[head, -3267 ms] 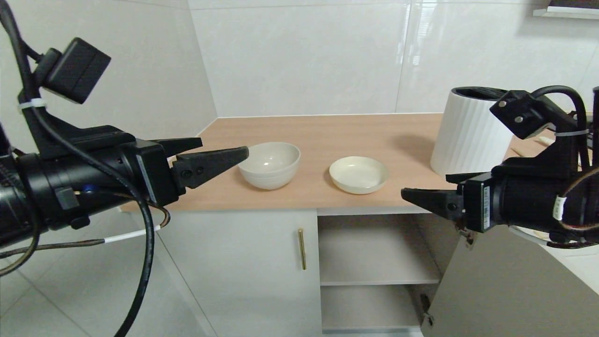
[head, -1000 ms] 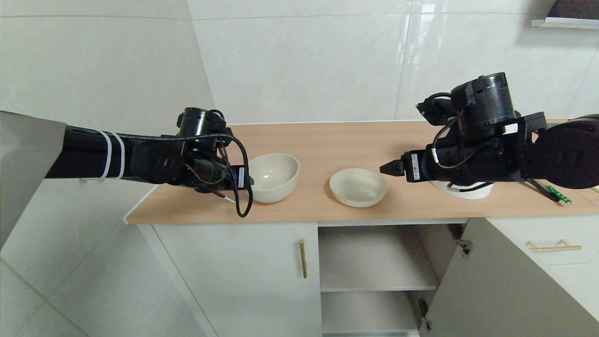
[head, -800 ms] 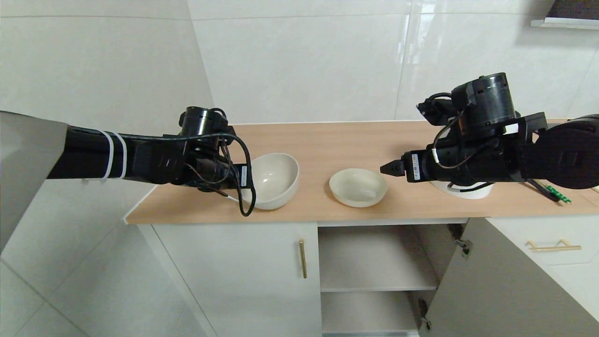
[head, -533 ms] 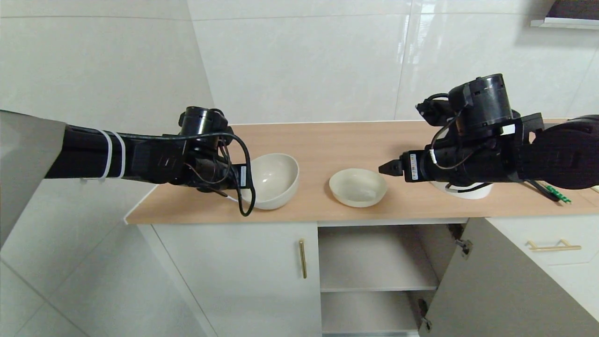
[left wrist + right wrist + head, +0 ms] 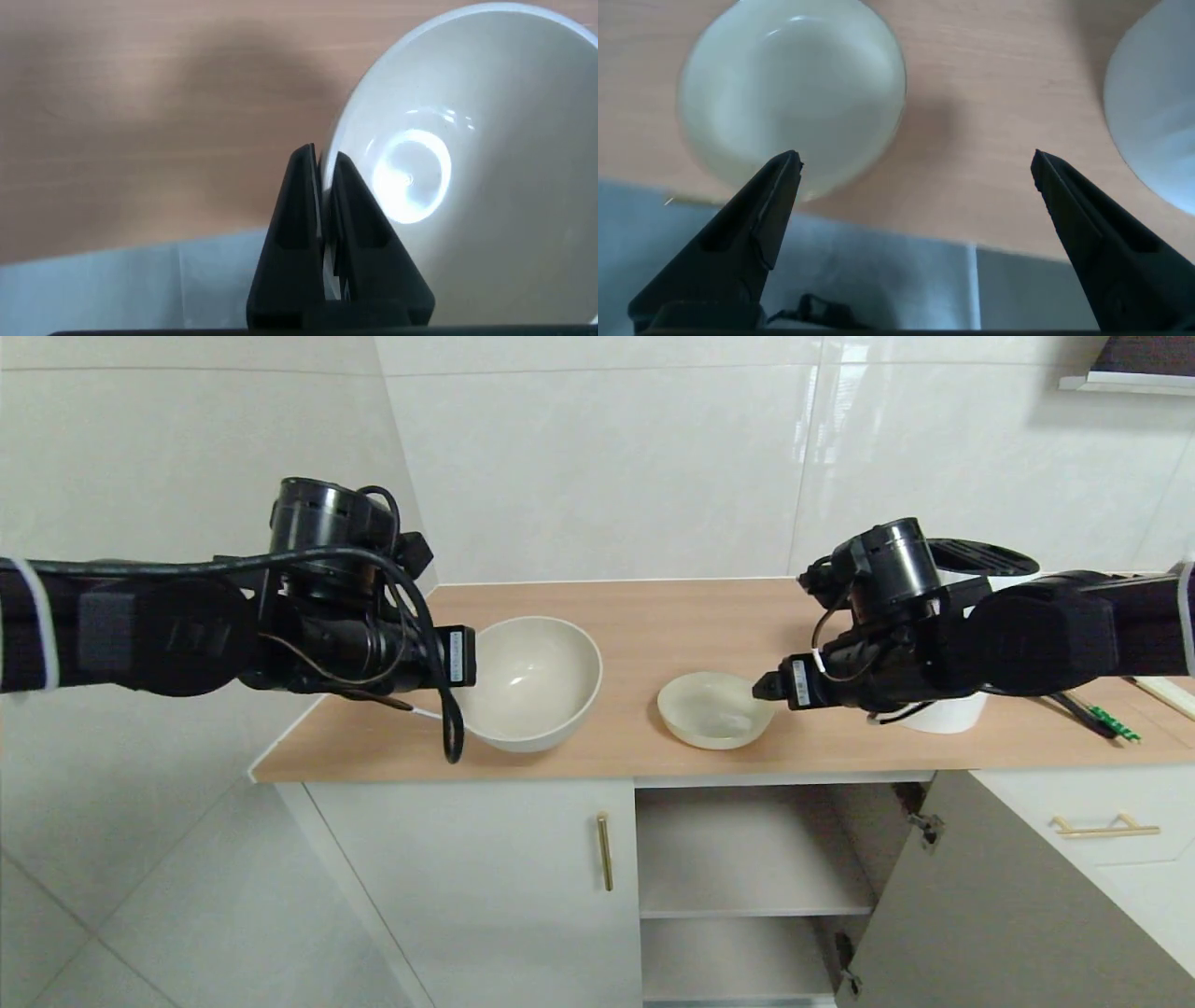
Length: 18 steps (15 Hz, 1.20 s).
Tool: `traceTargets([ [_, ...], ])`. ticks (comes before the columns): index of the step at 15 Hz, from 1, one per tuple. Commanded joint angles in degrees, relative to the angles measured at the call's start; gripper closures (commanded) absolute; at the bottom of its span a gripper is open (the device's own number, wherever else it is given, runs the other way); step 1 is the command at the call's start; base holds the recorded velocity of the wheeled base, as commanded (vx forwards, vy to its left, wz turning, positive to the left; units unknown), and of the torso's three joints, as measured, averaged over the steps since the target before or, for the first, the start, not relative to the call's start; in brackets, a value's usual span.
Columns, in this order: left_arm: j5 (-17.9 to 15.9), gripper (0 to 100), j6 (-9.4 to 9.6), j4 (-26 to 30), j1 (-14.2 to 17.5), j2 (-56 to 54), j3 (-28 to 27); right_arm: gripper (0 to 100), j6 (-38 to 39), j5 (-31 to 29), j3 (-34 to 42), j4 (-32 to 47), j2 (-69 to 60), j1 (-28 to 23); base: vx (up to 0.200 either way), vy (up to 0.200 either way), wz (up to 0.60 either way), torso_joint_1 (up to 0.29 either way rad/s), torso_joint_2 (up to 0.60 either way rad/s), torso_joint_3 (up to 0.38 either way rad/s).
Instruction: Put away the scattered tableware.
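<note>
Left gripper (image 5: 322,161), jaws clenched on its rim, is holding the bowl (image 5: 467,140) tilted, calling for slow carrying.

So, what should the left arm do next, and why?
Probably carry the bowl out over the counter edge and down toward the open cabinet. The left gripper is shut on its rim, the bowl hangs tilted in that grip, and the cabinet stands open just below.
</note>
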Motion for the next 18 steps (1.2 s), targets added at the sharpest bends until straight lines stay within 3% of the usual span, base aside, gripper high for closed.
traceTargets([
  [1,-0.14,100,-0.02,-0.06,-1.17,-6.31,2.04,0,-0.01,-1.95,-2.41,0.02,5.2,-0.59,0.0,0.0,0.0,0.0,0.0,0.0],
  [14,-0.14,100,-0.02,-0.06,-2.13,-7.89,2.39,0,0.08,-3.44,-9.26,0.72,12.41,-0.5,0.0,0.0,0.0,0.0,0.0,0.0],
  [15,-0.14,100,-0.02,-0.06,-2.31,-7.98,2.48,100,0.08,-3.44,-9.88,0.72,12.94,-0.41,0.0,0.0,0.0,0.0,0.0,0.0],
  [18,-0.14,100,-0.02,-0.06,-2.4,-8.07,2.57,100,1.93,-2.74,-9.97,0.72,13.47,-0.41,0.0,0.0,0.0,0.0,0.0,0.0],
])
